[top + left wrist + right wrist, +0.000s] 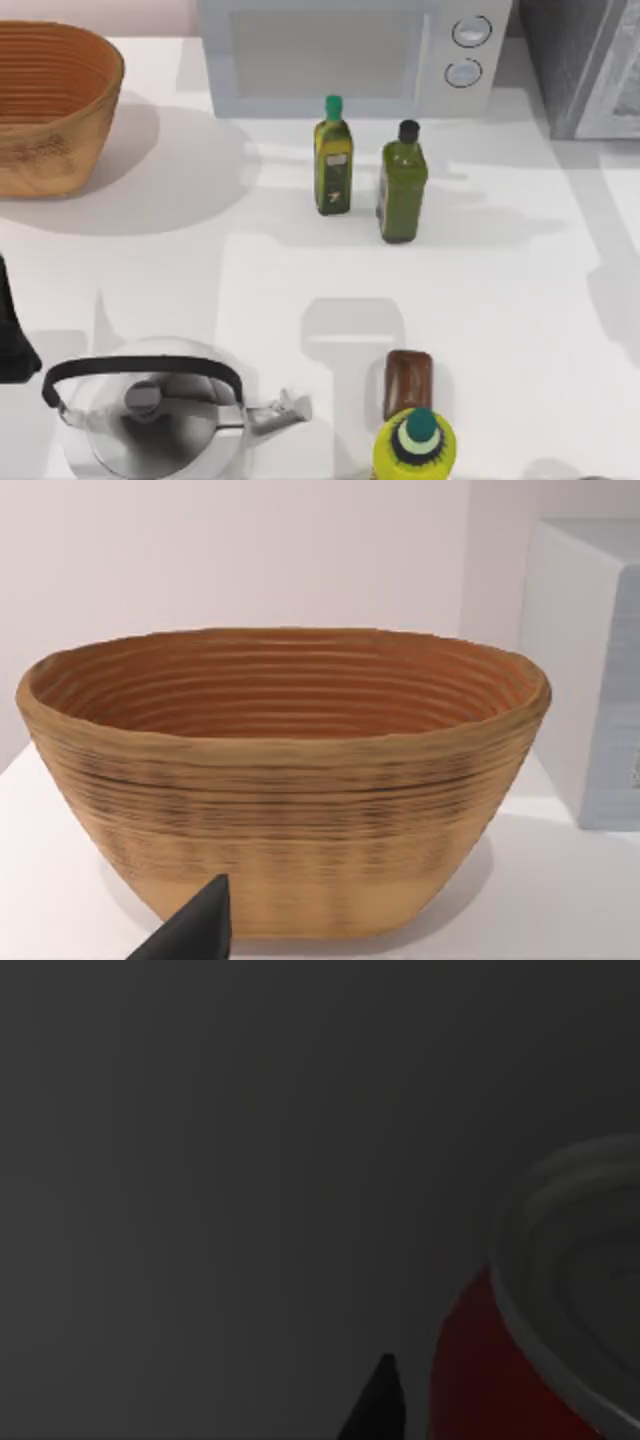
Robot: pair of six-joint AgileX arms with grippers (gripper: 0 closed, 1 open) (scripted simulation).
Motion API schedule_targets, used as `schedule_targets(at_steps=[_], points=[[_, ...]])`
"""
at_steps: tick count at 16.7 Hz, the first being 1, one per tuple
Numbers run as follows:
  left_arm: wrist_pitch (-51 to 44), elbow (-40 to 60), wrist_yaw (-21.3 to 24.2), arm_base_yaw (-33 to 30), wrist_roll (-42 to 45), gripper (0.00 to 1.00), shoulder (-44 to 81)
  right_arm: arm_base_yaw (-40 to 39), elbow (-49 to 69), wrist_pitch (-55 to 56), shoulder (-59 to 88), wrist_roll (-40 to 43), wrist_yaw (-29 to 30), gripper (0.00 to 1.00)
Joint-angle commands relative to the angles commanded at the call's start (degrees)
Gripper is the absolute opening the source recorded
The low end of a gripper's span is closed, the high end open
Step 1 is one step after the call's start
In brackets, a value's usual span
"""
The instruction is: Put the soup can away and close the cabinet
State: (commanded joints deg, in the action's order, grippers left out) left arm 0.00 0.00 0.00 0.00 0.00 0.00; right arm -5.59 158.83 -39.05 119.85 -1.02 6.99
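The soup can (520, 1360), with its red label and silver ridged end, stands in front of a dim dark grey surface in the right wrist view. A dark tip of my right gripper (383, 1407) sits just beside the can, and I cannot tell whether it touches it. The cabinet (570, 60) is the dark grey speckled unit at the table's back right corner, with its pale grey framed door panel (615, 85) beside it. My left arm (12, 335) is parked at the table's left edge, with my left gripper (195, 930) facing the basket.
A woven basket (50, 110) stands at the back left and a white microwave (350, 50) at the back middle. Two oil bottles (333, 170) (402, 185) stand mid-table. A kettle (150, 415), a brown jar (408, 380) and a yellow bottle (415, 445) line the front edge.
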Motion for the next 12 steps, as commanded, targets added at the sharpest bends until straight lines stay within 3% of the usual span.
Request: schedule_targets(at_steps=[8,12], points=[[0.00,0.00,0.00,0.00,0.00,1.00,0.00,0.00,0.00,0.00,0.00,0.00,0.00,0.98],[0.00,0.00,0.00,0.00,0.00,1.00,0.00,0.00,0.00,0.00,0.00,0.00,0.00,1.00]])
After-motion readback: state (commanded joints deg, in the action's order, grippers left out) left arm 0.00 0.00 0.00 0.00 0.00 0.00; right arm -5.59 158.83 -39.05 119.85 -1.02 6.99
